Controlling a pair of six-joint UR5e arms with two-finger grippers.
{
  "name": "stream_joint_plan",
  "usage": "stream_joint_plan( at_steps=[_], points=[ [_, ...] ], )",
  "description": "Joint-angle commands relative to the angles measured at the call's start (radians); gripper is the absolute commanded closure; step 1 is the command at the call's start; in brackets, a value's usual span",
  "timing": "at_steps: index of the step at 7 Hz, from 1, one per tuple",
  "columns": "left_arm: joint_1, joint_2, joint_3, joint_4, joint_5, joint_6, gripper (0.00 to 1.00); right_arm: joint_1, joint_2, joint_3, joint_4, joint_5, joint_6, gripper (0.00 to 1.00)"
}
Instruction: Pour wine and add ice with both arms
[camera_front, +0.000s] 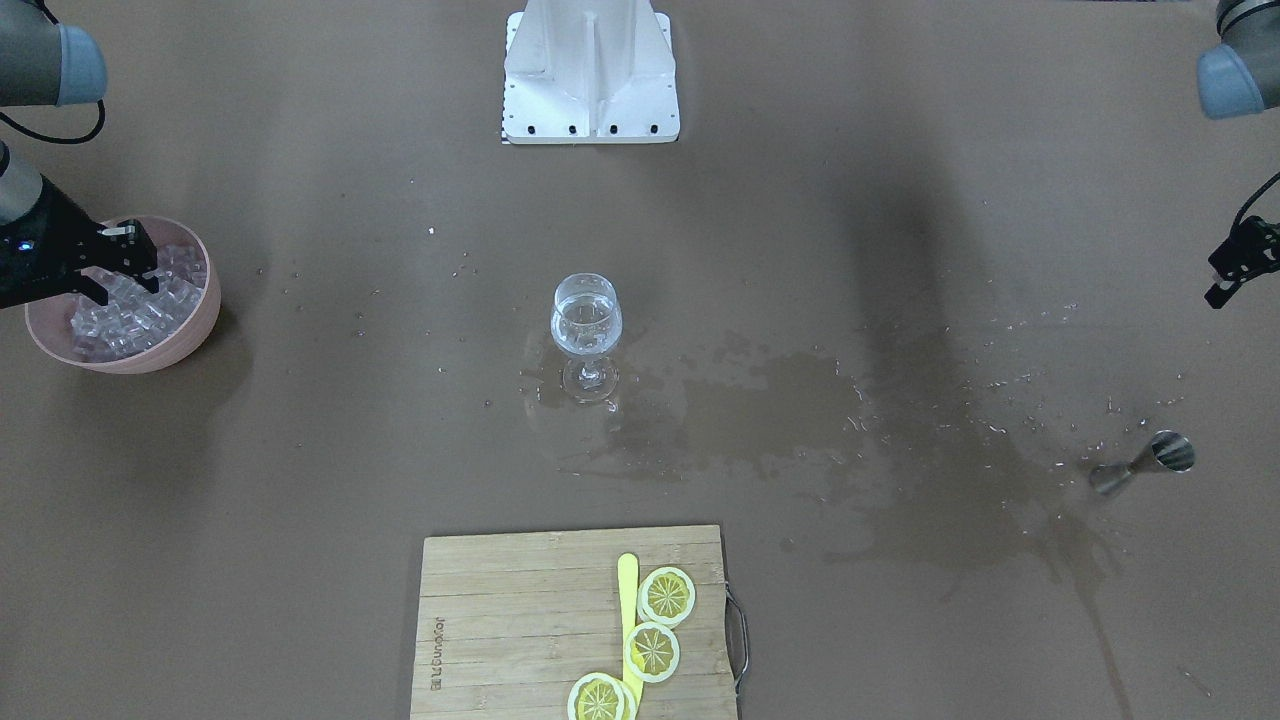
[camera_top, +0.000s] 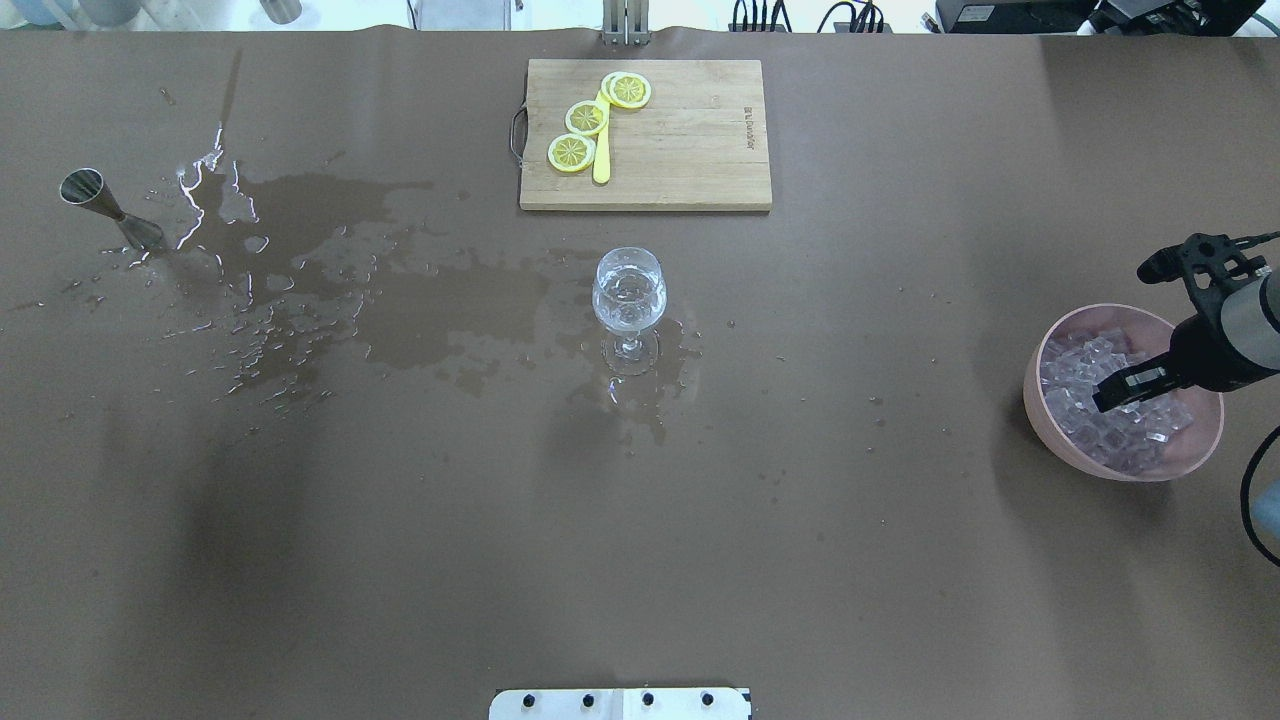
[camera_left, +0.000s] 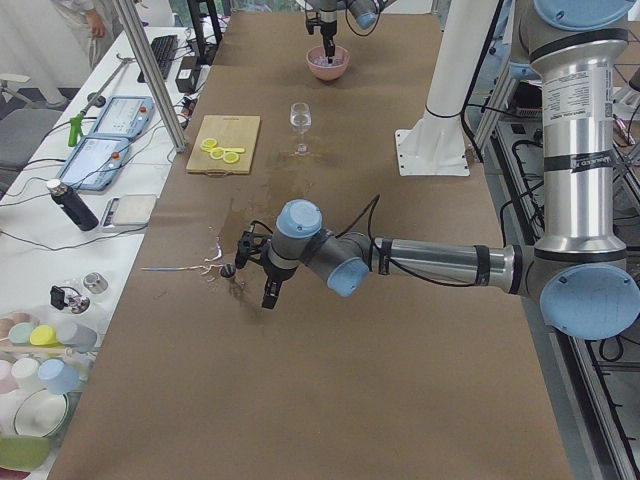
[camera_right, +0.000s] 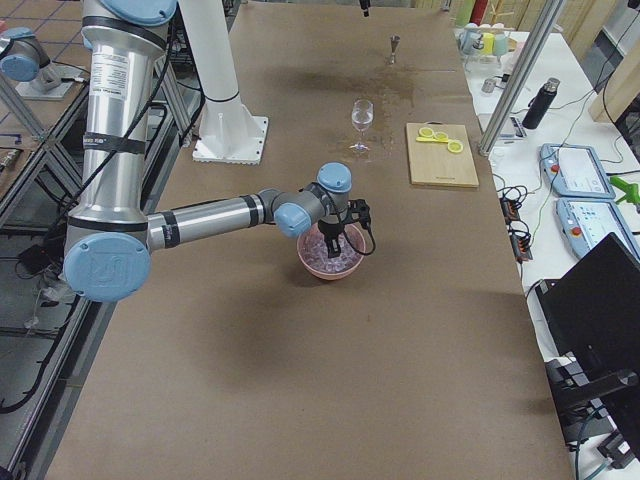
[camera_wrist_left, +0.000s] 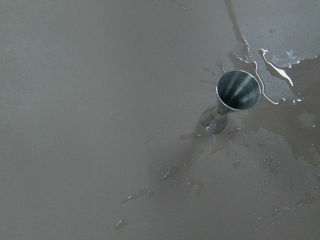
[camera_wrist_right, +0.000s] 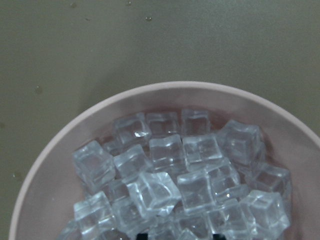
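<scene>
A stemmed glass (camera_front: 586, 320) stands mid-table with a little clear wine (camera_front: 585, 338) in it. At the table's right end, the ice (camera_wrist_right: 170, 175) fills a pink bowl (camera_top: 1130, 470). My right gripper (camera_front: 125, 280) reaches down into that bowl, open, its fingertips (camera_wrist_right: 142, 235) just showing at the ice surface. Nothing is clamped between them. At the other end of the table, my left gripper (camera_front: 1222, 280) hovers open and empty above and beside a steel jigger (camera_front: 1145, 462), which stands upright on the wet table.
A wide wet spill (camera_top: 350, 290) runs from the jigger to the glass. A wooden cutting board (camera_top: 690, 150) with four lemon slices (camera_front: 667, 595) and a yellow stick lies on the far side. The white pedestal (camera_front: 590, 70) stands at the robot's edge.
</scene>
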Motion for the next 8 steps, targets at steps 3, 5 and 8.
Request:
stream_joint_plan(
  at_steps=[3,5,8],
  points=[
    [0.0,0.001,0.0,0.002,0.0,-0.002,0.02,0.028,-0.01,0.07,-0.011,0.031,-0.002,1.0],
    [0.001,-0.001,0.006,0.0,-0.004,-0.002,0.02,0.05,0.109,0.189,-0.236,0.052,0.01,1.0],
    [0.001,0.001,0.011,0.0,-0.004,-0.002,0.02,-0.025,0.514,0.187,-0.556,0.036,0.208,1.0]
  ],
)
